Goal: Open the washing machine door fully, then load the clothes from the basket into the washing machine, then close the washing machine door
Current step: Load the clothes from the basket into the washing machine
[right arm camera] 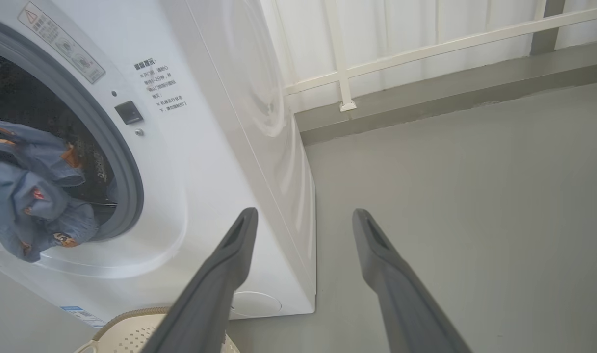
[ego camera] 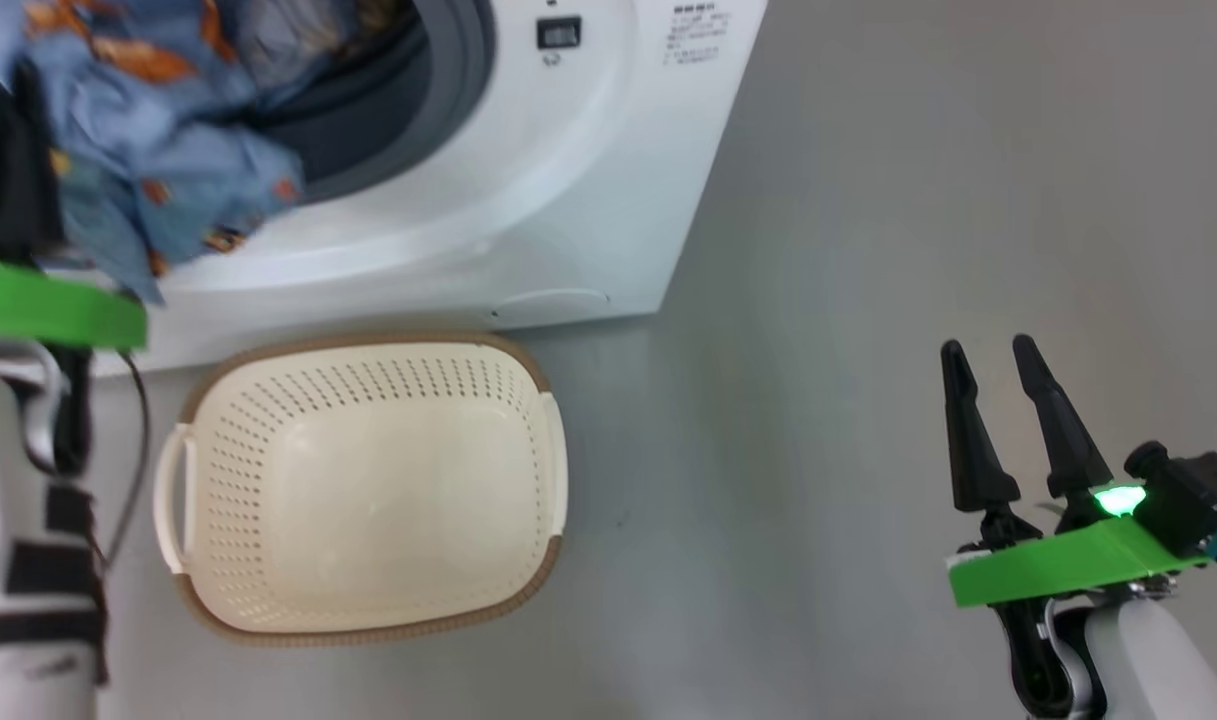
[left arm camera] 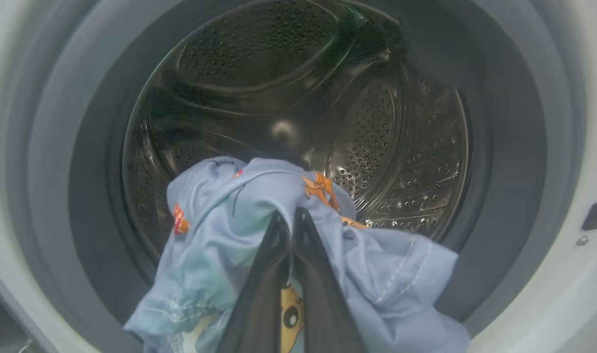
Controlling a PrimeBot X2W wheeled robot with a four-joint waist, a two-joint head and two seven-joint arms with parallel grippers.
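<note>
My left gripper (left arm camera: 291, 218) is shut on the clothes (left arm camera: 220, 230), light-blue garments with orange prints, held in the mouth of the washing machine (ego camera: 568, 180). The bundle hangs over the grey gasket (left arm camera: 53, 162) in front of the steel drum (left arm camera: 386, 147). From the head view the clothes (ego camera: 158, 150) drape over the lower rim of the opening; from the right wrist view they (right arm camera: 28, 196) bulge out of it. The basket (ego camera: 528, 370) stands on the floor below the machine with nothing in it. My right gripper (ego camera: 993, 360) stays open over the floor to the right. The washing machine door is out of view.
Grey floor (ego camera: 868, 300) stretches to the right of the machine. A white railing (right arm camera: 347, 78) and a grey kerb (right arm camera: 450, 93) run behind the machine's right side.
</note>
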